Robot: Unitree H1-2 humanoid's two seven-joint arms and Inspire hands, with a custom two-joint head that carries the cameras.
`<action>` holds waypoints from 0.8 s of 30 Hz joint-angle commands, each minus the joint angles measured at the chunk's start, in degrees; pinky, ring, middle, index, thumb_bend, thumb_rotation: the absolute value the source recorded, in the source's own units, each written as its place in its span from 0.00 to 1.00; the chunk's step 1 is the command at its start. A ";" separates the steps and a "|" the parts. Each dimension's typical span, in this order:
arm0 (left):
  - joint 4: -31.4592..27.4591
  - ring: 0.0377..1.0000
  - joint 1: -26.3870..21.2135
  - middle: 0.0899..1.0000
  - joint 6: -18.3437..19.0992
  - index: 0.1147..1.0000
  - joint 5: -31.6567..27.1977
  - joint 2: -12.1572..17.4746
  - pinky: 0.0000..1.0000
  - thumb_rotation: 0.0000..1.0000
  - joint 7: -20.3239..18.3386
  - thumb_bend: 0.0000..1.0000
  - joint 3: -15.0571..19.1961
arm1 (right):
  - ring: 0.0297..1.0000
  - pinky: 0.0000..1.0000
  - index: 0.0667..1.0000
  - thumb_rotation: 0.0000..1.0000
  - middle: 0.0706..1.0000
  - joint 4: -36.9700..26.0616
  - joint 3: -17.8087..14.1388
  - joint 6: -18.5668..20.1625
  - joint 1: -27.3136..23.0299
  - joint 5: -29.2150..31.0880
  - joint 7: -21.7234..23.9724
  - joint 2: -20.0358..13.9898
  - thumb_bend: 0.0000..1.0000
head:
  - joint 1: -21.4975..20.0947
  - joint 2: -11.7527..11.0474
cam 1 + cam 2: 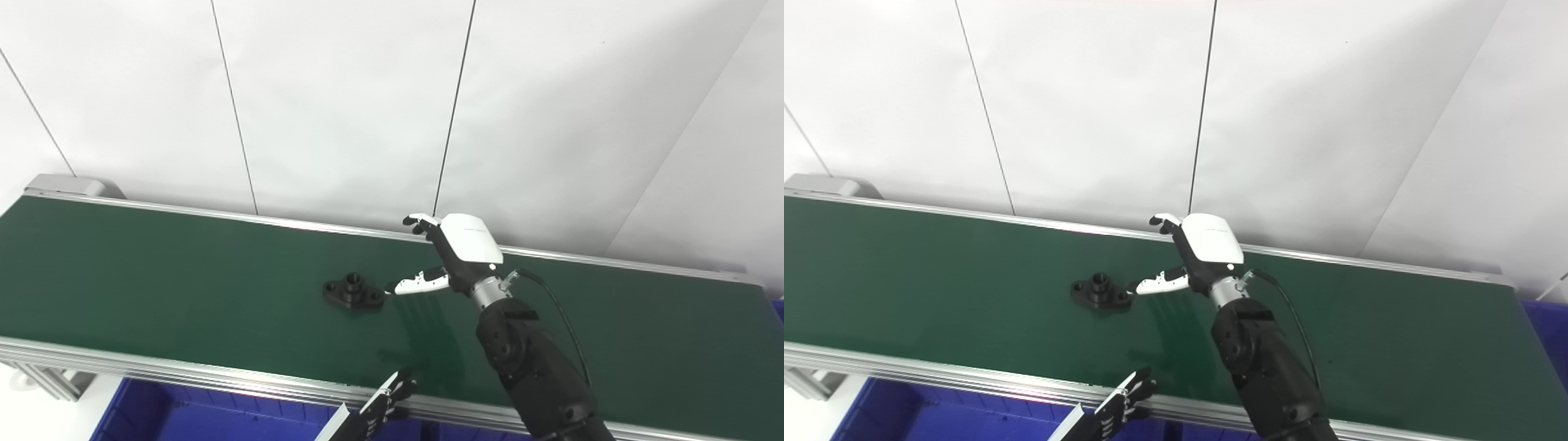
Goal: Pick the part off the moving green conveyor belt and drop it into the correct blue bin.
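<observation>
A black flanged part (353,291) with a short round collar lies flat on the green conveyor belt (153,282). My right hand (450,254) is open above the belt just right of the part, thumb tip (401,286) almost touching the part's right end, fingers spread toward the belt's far rail. It also shows in the right eye view (1195,256), with the part (1100,291) to its left. My left hand (386,404) is low at the near rail, its dark fingers and part of its white-and-black hand showing, holding nothing that I can see.
A blue bin (184,416) sits below the belt's near rail at the bottom left. Another blue bin edge (1546,331) shows past the belt's right end. White wall panels stand behind the far rail (245,215).
</observation>
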 commanded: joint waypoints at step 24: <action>-2.92 0.96 0.28 0.95 -0.33 0.99 0.30 -0.78 0.88 0.68 0.52 0.97 -0.50 | 0.63 0.57 0.81 0.56 0.68 5.51 4.12 0.89 0.71 -0.85 -4.32 0.96 0.91 | 0.46 0.86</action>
